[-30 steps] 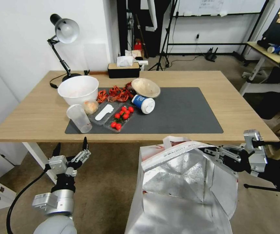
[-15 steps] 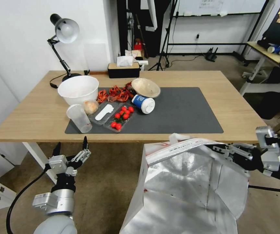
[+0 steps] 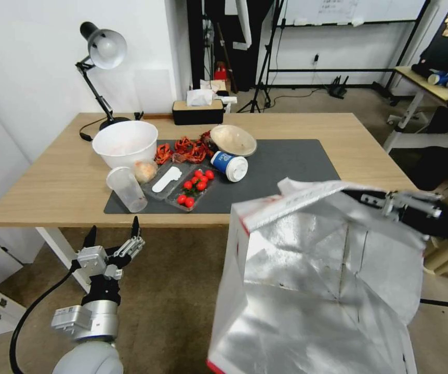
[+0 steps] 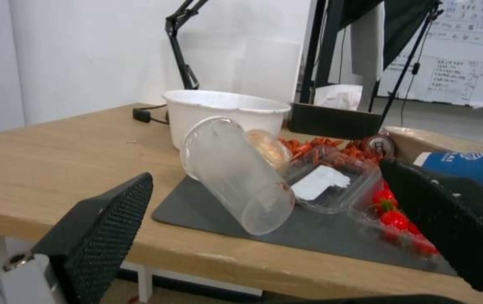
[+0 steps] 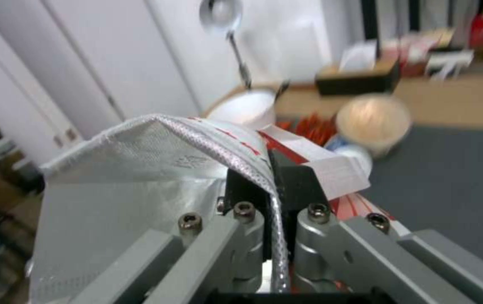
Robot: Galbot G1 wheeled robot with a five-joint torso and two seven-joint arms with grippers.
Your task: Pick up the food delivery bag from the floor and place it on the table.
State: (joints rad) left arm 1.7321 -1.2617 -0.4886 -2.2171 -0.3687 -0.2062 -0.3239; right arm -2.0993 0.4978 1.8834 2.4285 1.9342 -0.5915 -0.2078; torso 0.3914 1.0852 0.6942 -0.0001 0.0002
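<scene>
Your right gripper [image 5: 272,181] pinches only the bag [image 3: 307,280] rim, hanging at five o'clock off the table [image 3: 68,182]; foil could tear or slip. Left gripper [image 3: 114,240] waits spread at seven.

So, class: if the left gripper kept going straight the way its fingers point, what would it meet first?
Probably the tipped clear plastic cup at the table edge. The open left gripper frames it dead ahead between its fingers, at about tabletop height, though depth is hard to judge.

The right gripper [image 3: 361,196] lifts the food delivery bag [image 3: 307,280] higher, its rim now overlapping the counter [image 3: 68,182] edge.
</scene>
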